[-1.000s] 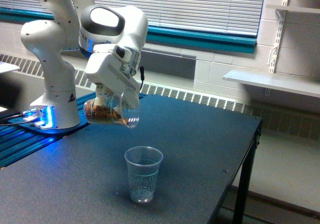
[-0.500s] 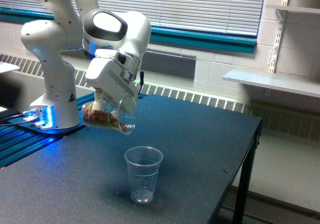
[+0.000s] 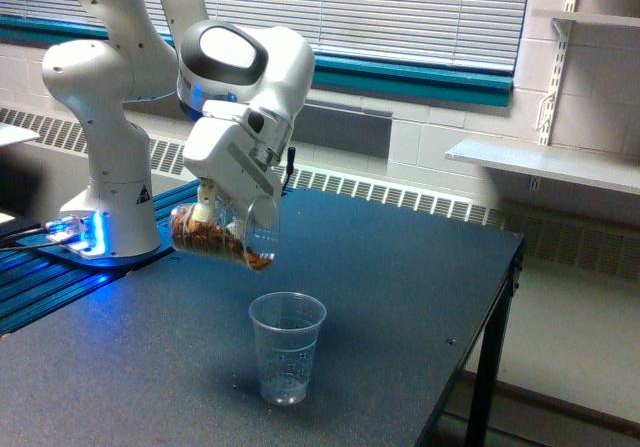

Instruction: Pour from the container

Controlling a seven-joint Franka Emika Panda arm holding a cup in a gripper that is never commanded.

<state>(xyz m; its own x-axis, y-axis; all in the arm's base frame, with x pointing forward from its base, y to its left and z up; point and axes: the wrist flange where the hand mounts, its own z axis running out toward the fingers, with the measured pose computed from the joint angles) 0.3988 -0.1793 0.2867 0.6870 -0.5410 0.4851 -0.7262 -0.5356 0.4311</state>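
Observation:
The container (image 3: 224, 235) is a clear plastic jar with brown nut-like pieces inside. It hangs tipped on its side above the table, its mouth pointing down toward the exterior view's right. My gripper (image 3: 212, 205) is shut on the container from the side, and its fingers are largely hidden behind the white hand. The brown pieces reach the lower lip of the mouth. A clear tapered plastic cup (image 3: 287, 347) stands upright on the dark table (image 3: 400, 287), below the jar's mouth and slightly toward the exterior view's right. The cup looks empty.
The arm's white base (image 3: 105, 167) stands on a blue-lit mount at the exterior view's left. The table's edge (image 3: 500, 307) drops off at the right. A radiator and blinds run along the back wall, with a wall shelf (image 3: 545, 162) at the right.
The gripper and jar have shifted slightly right and tilted the mouth further down. The brown pieces have slid toward the lip. The cup has not moved.

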